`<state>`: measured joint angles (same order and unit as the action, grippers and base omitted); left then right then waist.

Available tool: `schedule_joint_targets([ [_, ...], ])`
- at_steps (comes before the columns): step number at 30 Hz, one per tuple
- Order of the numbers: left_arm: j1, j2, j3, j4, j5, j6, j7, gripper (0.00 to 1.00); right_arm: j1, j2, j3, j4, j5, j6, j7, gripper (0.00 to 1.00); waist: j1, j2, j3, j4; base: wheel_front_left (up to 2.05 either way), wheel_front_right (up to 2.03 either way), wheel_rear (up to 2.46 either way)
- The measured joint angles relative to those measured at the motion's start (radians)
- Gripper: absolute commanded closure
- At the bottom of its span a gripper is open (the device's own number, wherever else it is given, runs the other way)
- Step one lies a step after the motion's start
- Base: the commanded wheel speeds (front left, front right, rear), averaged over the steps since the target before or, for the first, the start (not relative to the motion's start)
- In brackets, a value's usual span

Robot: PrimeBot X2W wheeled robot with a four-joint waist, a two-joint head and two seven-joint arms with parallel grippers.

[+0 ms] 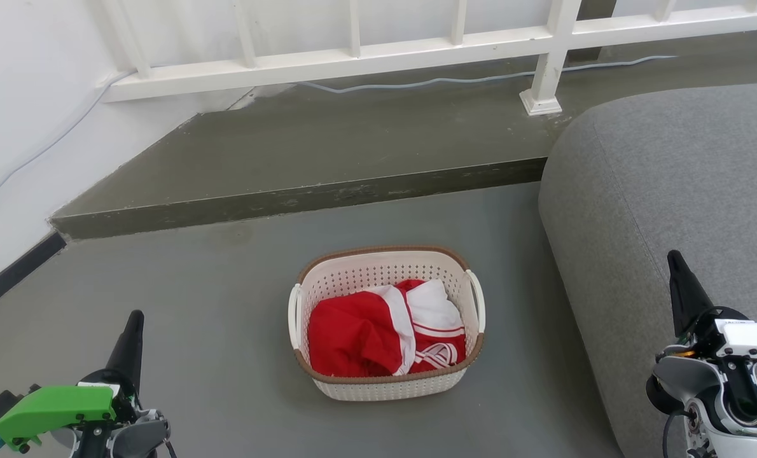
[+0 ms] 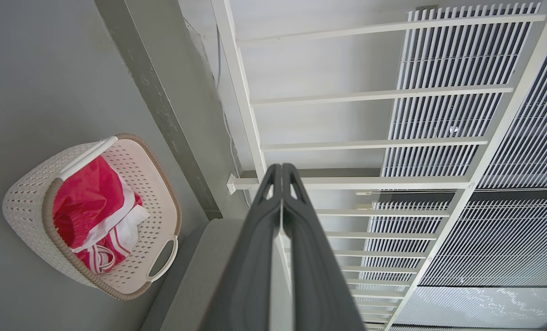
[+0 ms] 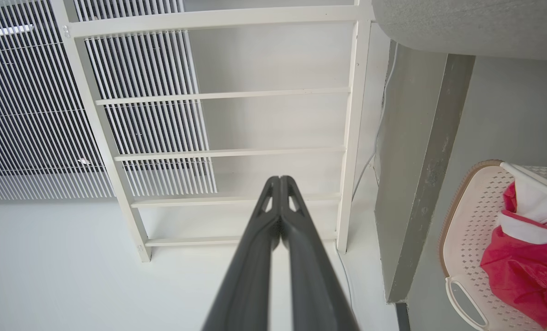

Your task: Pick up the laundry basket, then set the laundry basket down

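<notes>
The laundry basket point(image 1: 343, 283) stands on the grey floor in the middle of the head view, cream-white and perforated, with a brown rim and a white loop handle on each side. Red and white clothes point(image 1: 385, 327) lie inside it. My left gripper point(image 1: 135, 318) is at the lower left, shut and empty, well apart from the basket. My right gripper point(image 1: 674, 257) is at the lower right in front of the sofa, also shut and empty. The left wrist view has the basket point(image 2: 25, 202) at its left and the left gripper point(image 2: 281, 168) shut. In the right wrist view the basket point(image 3: 466, 230) sits at the right edge, the right gripper point(image 3: 280, 179) shut.
A grey sofa point(image 1: 671, 184) fills the right side, close to the basket. Behind the basket a raised concrete step point(image 1: 302, 200) crosses the floor, with a white railing point(image 1: 353, 60) and a cable point(image 1: 448, 79) on it. A white wall point(image 1: 22, 127) stands at the left.
</notes>
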<state>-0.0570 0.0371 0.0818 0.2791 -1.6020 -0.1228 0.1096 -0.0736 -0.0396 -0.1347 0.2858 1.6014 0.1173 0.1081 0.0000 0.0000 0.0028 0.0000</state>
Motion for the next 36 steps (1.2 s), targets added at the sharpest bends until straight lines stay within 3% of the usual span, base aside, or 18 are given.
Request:
schedule_joint_targets([
  [36,0.0,0.0,0.0,-0.001,-0.001,0.0,0.0,1.0,0.0,0.0,0.0,-0.002,0.0,0.0,0.0,1.0,0.0,0.0,0.0,0.0,0.0,0.0,0.0],
])
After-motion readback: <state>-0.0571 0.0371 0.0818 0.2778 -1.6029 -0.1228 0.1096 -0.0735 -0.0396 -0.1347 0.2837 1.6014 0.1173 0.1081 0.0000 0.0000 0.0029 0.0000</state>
